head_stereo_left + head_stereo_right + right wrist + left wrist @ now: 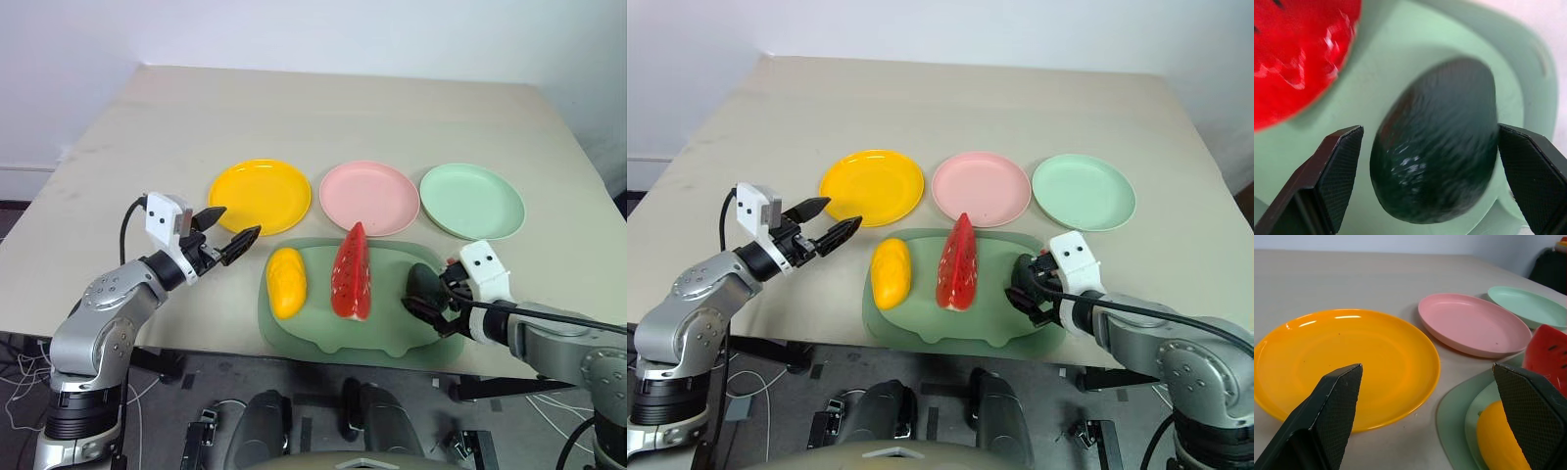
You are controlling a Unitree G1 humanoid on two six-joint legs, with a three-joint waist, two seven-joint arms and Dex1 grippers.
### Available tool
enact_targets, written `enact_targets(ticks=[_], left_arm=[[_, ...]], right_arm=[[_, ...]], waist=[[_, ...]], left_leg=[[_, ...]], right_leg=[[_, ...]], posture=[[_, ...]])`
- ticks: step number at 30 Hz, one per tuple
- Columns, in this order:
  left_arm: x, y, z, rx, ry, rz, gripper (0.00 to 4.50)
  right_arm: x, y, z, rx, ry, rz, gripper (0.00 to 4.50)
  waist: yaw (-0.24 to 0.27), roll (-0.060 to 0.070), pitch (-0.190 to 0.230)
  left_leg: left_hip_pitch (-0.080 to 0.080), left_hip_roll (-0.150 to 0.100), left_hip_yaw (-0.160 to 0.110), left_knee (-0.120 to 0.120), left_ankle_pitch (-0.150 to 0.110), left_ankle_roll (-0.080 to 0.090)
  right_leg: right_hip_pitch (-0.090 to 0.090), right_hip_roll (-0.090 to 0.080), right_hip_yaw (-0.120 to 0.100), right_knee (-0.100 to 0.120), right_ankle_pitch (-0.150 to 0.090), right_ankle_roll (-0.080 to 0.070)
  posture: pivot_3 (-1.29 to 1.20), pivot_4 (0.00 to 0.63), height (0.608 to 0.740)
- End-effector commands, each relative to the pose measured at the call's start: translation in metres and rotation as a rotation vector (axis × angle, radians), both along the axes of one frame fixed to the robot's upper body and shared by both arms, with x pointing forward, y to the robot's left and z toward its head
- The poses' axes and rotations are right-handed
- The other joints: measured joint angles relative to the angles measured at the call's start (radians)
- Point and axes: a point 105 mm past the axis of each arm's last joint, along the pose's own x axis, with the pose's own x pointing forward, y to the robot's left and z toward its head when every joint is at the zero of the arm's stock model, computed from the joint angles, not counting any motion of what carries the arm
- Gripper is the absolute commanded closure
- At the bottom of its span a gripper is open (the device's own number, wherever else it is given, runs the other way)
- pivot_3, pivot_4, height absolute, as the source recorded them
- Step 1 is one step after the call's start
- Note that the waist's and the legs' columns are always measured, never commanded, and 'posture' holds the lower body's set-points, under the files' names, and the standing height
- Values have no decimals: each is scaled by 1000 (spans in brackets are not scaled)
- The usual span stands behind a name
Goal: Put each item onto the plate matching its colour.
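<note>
- Avocado (1437, 142): small, dark green, glossy, egg-shaped, lying on the pale green mat (392, 328) right between my right jaws.
- Right gripper (428, 305): jaws wide open, one finger (1334, 166) on each side of the avocado, visible gap only on the left side, nothing gripped. Arm is low at the mat's right end, pitched down and inward.
- Melon (352, 274): red wedge, dark seeds, green rind, standing on edge mid-mat, just beside my right jaws.
- Mango (286, 282): yellow oval on the mat's left part, just beyond my left jaws.
- Left gripper (227, 233): jaws open, empty, held level above the table, aimed inward across the yellow plate's (260, 194) near rim.
- Pink plate (368, 196) and green plate (471, 199) are further along the row, all three empty.
</note>
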Motion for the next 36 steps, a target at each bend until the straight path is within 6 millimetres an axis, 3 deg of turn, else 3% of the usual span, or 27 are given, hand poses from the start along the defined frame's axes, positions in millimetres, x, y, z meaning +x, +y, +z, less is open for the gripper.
enact_targets(ticks=[1, 2, 5, 8, 12, 14, 17, 20, 25, 31, 32, 34, 36], left_arm=[[-4, -1, 16, 3, -72, 2, 43], [-4, 0, 16, 2, -73, 6, 43], [-7, 3, 16, 7, -72, 22, 0], [-8, 5, 15, 10, -72, 33, 0], [-9, 8, 16, 11, -77, 50, 0], [-10, 9, 17, 12, -80, 56, 0], [-10, 11, 19, 15, -83, 60, 0], [-9, 12, 21, 16, -90, 63, 0], [-6, 9, 24, 21, -102, 57, 0], [-12, 14, 28, 34, -112, 79, 0], [-13, 15, 28, 37, -112, 86, 0], [-16, 18, 28, 40, -111, 99, 0], [-20, 20, 28, 38, -113, 112, 0]], right_arm=[[8, -6, 5, -32, -32, -24, 0], [9, -7, 4, -36, -32, -27, 0], [13, -7, 5, -36, -35, -25, 595], [15, -7, 7, -36, -43, -16, 1413], [20, -9, 18, -62, -82, 7, 1412], [33, -18, 39, -78, -162, 3, 1412], [57, -40, 66, -117, -260, -58, 1412], [85, -73, 77, -208, -312, -138, 1412], [131, -109, 73, -299, -341, -197, 1412], [164, -123, 57, -320, -311, -190, 1412], [166, -124, 56, -323, -308, -182, 687], [170, -125, 56, -326, -311, -169, 142], [172, -123, 62, -340, -332, -146, 40]], waist=[[0, 0, 0], [0, 0, 0], [0, 0, 0], [0, 0, 0], [0, 0, 0], [0, 0, 0], [-1, 0, 0], [-1, 0, 0], [-7, 0, 0], [-27, 0, 1], [-28, 1, 1], [-29, 1, 1], [-29, 1, 1]], left_leg=[[0, 0, 0, 0, 0, 0], [0, 0, 0, 0, 0, 0], [0, 0, 0, 0, 0, 0], [0, 0, 0, 0, 0, 0], [0, 0, 0, 0, 0, 0], [0, 0, 0, 0, 0, 0], [0, 0, 0, 0, 0, 0], [-1, 0, 0, -1, 0, 0], [0, -1, 1, 0, 0, 0], [-1, -1, 2, -1, 0, 0], [-1, -1, 2, -1, 0, 0], [-1, 0, 2, -1, 0, 0], [-1, 0, 2, -1, 0, 0]], right_leg=[[0, 0, 0, 0, 0, 0], [0, 0, 0, 0, 0, 0], [0, 0, 0, 0, 0, 0], [0, 0, 0, 0, 0, 0], [0, 0, 0, 0, 0, 0], [-1, 0, 0, 0, 0, 0], [-1, 0, 0, 0, -1, -1], [-1, 0, 0, -1, -2, -2], [-1, 0, 0, -1, 0, 0], [-2, 0, 0, -1, 0, 0], [-2, 0, 0, -1, 0, 1], [-2, 0, 0, -1, 0, 1], [-2, 0, 0, -1, 0, 1]], posture=[[0, 150, 740], [0, 150, 740], [0, 150, 740], [0, 150, 740], [0, 150, 740], [0, 150, 740], [0, 150, 740], [0, 150, 740], [0, 150, 740], [0, 150, 740], [0, 150, 740], [0, 150, 740], [0, 150, 740]])
